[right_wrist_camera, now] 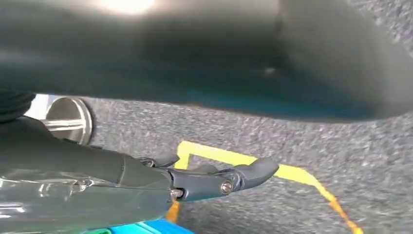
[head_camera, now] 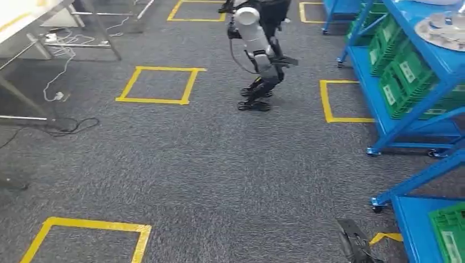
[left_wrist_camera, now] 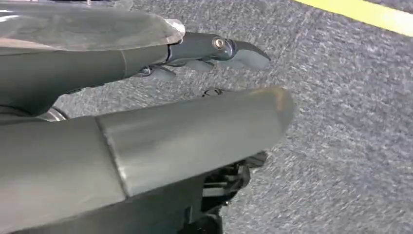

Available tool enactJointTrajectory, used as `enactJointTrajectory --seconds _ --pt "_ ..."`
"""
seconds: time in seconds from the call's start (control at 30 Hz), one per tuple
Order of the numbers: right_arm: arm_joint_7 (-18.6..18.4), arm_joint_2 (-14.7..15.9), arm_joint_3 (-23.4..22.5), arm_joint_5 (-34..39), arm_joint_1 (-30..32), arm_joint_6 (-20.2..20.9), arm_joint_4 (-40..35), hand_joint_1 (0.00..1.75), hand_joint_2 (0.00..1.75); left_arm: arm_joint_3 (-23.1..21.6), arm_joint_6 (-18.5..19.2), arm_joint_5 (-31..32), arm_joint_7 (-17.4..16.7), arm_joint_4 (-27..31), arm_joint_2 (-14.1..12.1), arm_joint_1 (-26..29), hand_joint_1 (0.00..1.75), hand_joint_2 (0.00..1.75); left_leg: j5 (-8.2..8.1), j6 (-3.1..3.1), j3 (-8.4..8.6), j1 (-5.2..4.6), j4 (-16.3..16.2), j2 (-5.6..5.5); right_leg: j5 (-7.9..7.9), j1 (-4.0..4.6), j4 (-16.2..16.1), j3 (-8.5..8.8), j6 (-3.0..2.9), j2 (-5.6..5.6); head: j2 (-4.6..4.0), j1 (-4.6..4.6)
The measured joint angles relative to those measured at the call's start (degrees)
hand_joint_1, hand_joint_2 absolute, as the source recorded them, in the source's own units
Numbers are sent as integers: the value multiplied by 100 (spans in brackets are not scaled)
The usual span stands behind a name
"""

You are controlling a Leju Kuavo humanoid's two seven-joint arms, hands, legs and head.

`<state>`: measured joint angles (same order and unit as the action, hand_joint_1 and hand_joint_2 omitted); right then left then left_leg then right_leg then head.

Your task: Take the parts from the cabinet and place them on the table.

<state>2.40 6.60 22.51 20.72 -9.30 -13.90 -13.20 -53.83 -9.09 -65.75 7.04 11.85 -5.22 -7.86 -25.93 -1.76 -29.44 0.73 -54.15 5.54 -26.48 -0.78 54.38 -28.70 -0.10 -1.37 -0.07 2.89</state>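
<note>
I see green bins [head_camera: 403, 82] on the blue rack [head_camera: 433, 60], metal parts [head_camera: 444, 27] on top. Left hand [left_wrist_camera: 160, 126] and right hand [right_wrist_camera: 195, 180] hang empty, fingers spread, above carpet [head_camera: 219, 175].

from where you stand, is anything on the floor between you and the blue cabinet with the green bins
Nothing visible blocks it. The blue cabinet with its green bins stands to the right across bare grey carpet. Another robot stands farther off toward the middle, clear of that path. Both hands, left hand and right hand, hang holding nothing.
</note>
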Motion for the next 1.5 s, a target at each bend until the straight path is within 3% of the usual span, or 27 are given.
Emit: enactJointTrajectory --seconds 0.07,0.13,0.17,0.23,0.3,0.33,0.37,0.4,0.47,0.5,0.57,0.63,0.7,0.73,0.8,0.87,0.9,1.0,1.03,1.1,1.17,1.2,1.27,1.33,1.37,1.4,1.5 --pt "2 0 2 0 -30 0 0 0 0 -2 0 0 0 0 0 2 0 0 -449 -27 -273 12 -638 -397 44 1 3 -47 -63 85 0 -107" --pt "2 0 6 0 -39 2 0 0 0 -2 0 0 0 0 0 21 0 0 -864 -28 -739 13 -1616 -503 61 19 4 -89 -89 193 0 -166" --pt "0 -2 15 0 -33 2 0 0 0 -2 0 0 0 0 2 26 0 0 -896 -23 -886 12 -1884 -513 65 27 7 -95 -94 258 0 -197" --pt "0 -2 22 0 -31 2 0 0 0 -2 0 0 0 0 -2 47 0 0 -556 22 -763 4 -1558 -520 65 36 11 -85 -93 392 0 -243" --pt "0 -2 26 0 -37 0 0 0 0 -2 -7 -2 0 0 -9 38 0 0 6 113 -301 -23 -522 -616 64 46 14 -62 -89 523 0 -297" --pt "0 -4 26 0 -36 2 0 0 0 -2 -9 -2 0 0 -17 29 0 0 108 173 -148 -25 -134 -816 64 41 14 -80 -82 568 0 -319" --pt "-2 -17 30 2 -50 2 0 0 0 -2 -11 -2 0 0 -20 23 0 0 79 184 -93 2 15 -879 50 84 55 -115 -41 614 0 -313" --pt "0 -17 30 7 -49 2 0 0 0 -4 -11 -2 0 0 -20 14 0 0 66 141 -101 -20 8 -834 70 38 48 -144 -2 659 0 -297" --pt "-2 -17 30 26 -25 2 0 0 0 -4 -11 -4 0 0 -11 3 0 0 79 178 -89 -41 40 -752 100 6 14 -159 83 760 0 -315" --pt "-4 -15 33 28 -12 2 0 0 0 -4 -11 -2 0 0 7 5 0 0 120 211 -56 31 129 -665 62 31 40 -212 108 699 0 -315" --pt "-9 -17 35 37 -21 2 0 0 0 -4 -13 -2 0 0 -4 17 0 0 114 256 -11 23 161 -572 -259 24 506 -403 170 307 0 -192" --pt "-4 -15 33 37 -39 0 0 0 0 -4 -15 -2 0 0 -11 34 0 0 107 262 -4 12 160 -437 -692 -2 1498 -858 228 221 0 -135" --pt "-17 -17 37 37 -20 2 0 0 0 -4 -15 -2 0 0 -2 36 0 0 95 257 4 17 155 -334 -725 -47 1877 -1027 284 196 0 -94" --pt "-17 -17 37 37 -13 2 0 0 0 -4 -15 0 0 0 11 35 0 0 82 238 17 24 151 -282 -537 -69 1643 -904 306 177 0 -75" --pt "-15 -15 37 37 -21 2 0 0 0 -6 -15 0 0 0 24 29 0 0 42 178 60 53 125 -187 -19 -93 631 -374 330 44 0 -20" --pt "-9 -17 37 37 -58 7 0 0 0 -4 -15 4 0 0 20 21 0 0 -12 94 72 3 71 -102 16 -1 52 -115 302 -270 0 75" --pt "0 -17 37 39 -70 9 -2 0 0 -4 -15 15 0 0 22 17 0 0 -3 61 62 -11 77 -63 16 -27 92 -98 197 -197 0 41" --pt "-4 -17 37 68 -39 7 0 0 0 -7 -15 18 0 0 24 -25 0 0 -12 -29 82 -3 73 81 57 -23 75 -143 82 -33 0 -48" --pt "0 -17 37 74 -43 7 0 0 0 -7 -15 20 0 0 24 -33 0 0 -136 -68 55 25 -44 -131 80 -38 56 -143 44 12 0 -66" --pt "0 -17 37 85 -79 7 0 0 0 -9 -15 35 -2 0 24 -24 0 0 -608 -67 -337 28 -834 -451 112 -31 55 -192 -31 107 0 -177" --pt "0 -17 37 96 -71 7 0 0 0 -9 -17 35 -4 0 26 -15 0 0 -939 -60 -795 22 -1741 -515 127 2 56 -221 -55 220 0 -249" --pt "0 -17 39 98 -61 7 0 0 0 -11 -17 33 -11 0 26 -13 0 0 -920 -47 -890 20 -1886 -517 132 16 56 -226 -61 283 0 -264" --pt "0 -17 46 98 -55 7 0 0 0 -11 -24 20 -17 0 22 -6 0 0 -492 12 -656 14 -1337 -536 139 30 57 -219 -64 424 0 -293" --pt "0 -17 63 98 -65 7 0 0 0 -11 -48 11 -17 0 13 -10 0 0 11 122 -132 -12 -256 -776 149 37 57 -201 -50 546 0 -321" --pt "2 -41 74 98 -72 9 0 0 0 -11 -55 7 -17 -2 -20 -10 0 0 -28 176 -41 -14 -15 -966 147 66 72 -228 -22 591 0 -321" --pt "0 -39 76 98 -76 7 0 0 0 -11 -55 0 -17 -2 -15 -14 0 0 -4 134 -38 -7 32 -868 159 39 79 -246 3 646 0 -317" --pt "0 -37 83 98 -53 9 0 0 0 -11 -57 -2 -17 0 -4 -23 0 0 26 189 -15 -10 82 -750 198 31 30 -295 124 778 0 -324"
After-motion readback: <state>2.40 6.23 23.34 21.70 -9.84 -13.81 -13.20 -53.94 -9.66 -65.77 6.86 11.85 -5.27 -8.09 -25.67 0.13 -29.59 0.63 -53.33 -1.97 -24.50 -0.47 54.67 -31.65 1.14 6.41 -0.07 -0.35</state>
